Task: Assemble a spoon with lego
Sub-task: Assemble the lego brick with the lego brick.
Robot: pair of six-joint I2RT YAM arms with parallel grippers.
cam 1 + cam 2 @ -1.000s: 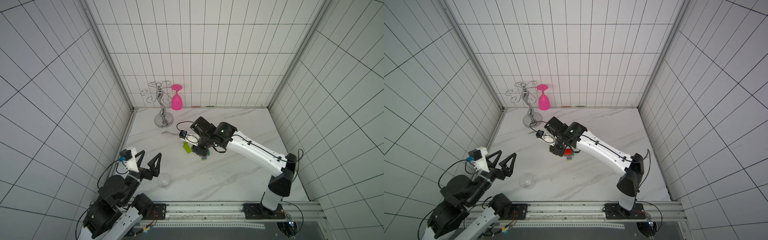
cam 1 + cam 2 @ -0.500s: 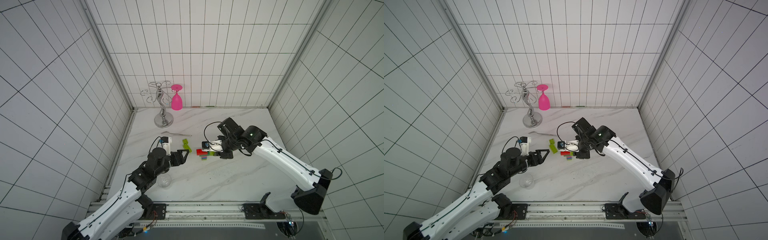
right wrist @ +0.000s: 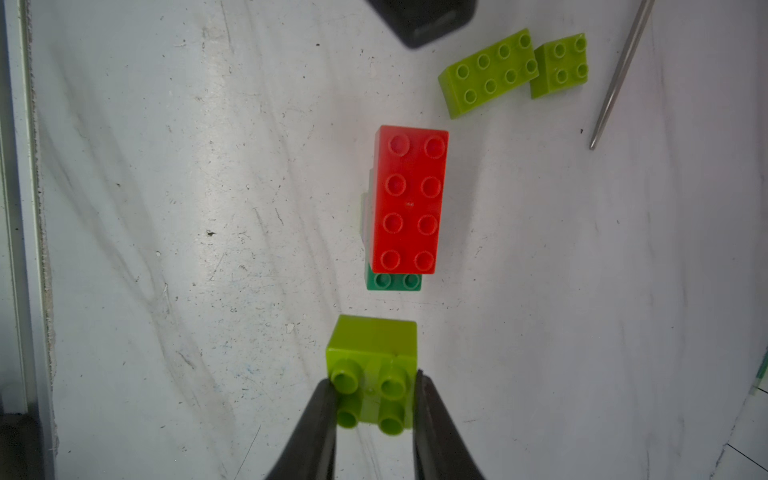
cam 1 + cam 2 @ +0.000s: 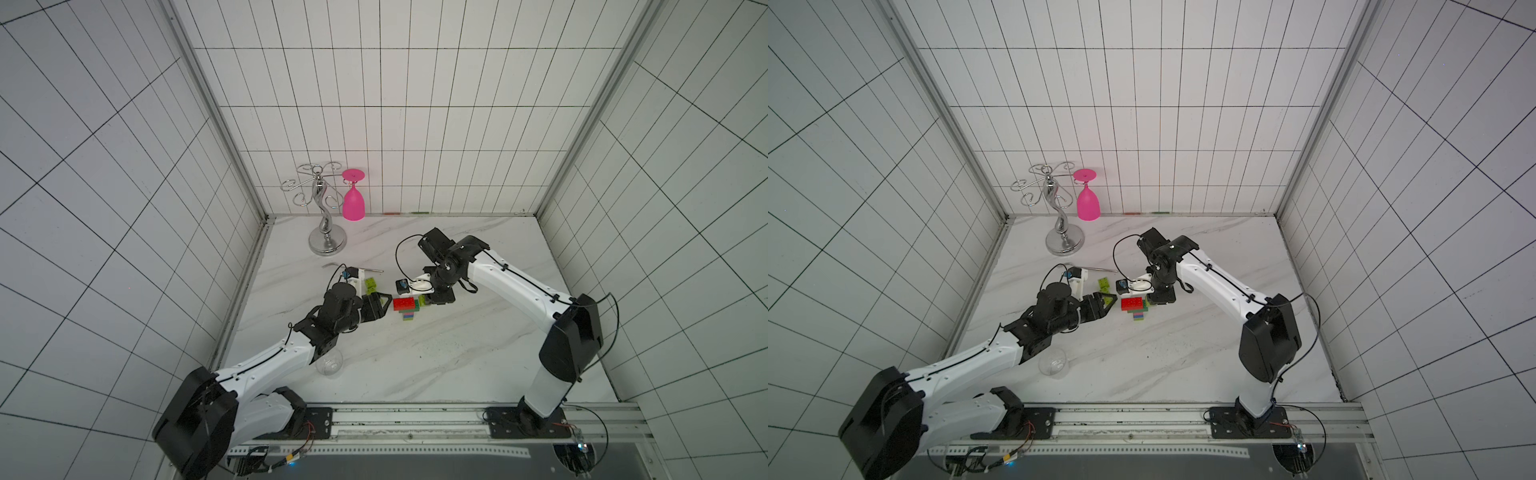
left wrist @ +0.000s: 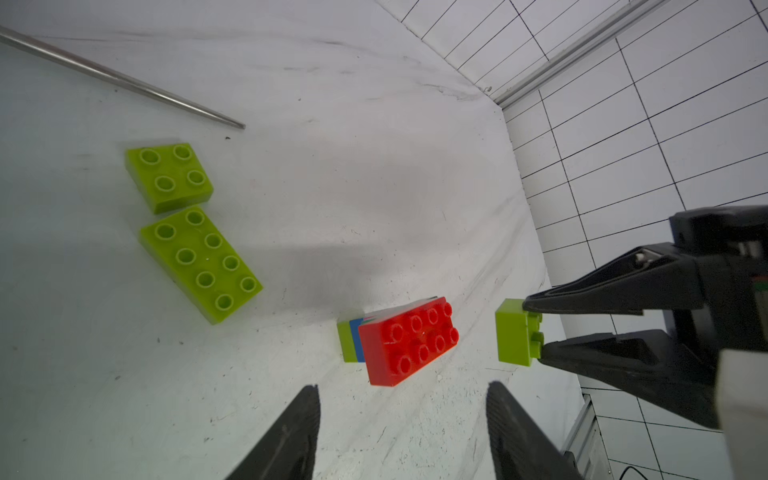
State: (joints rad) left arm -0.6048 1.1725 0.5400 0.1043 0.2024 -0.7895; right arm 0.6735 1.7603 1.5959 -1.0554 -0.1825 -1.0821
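The partly built spoon lies mid-table in both top views: a red brick joined to a dark-green one, with blue and lime pieces behind it. My right gripper is shut on a small lime lego brick just off the build's dark-green end, not touching it. On the other side of the red brick, my left gripper stands open with nothing between its fingers. Two loose lime bricks, a long one and a square one, lie side by side nearby.
A thin metal utensil lies behind the loose lime bricks. A chrome glass rack with a pink glass stands at the back left. A clear glass lies under my left forearm. Tiled walls close in on both sides.
My left arm has swung out from the front left corner to the red brick, its jaws narrowing. My right gripper drew back to the right with its lime brick.
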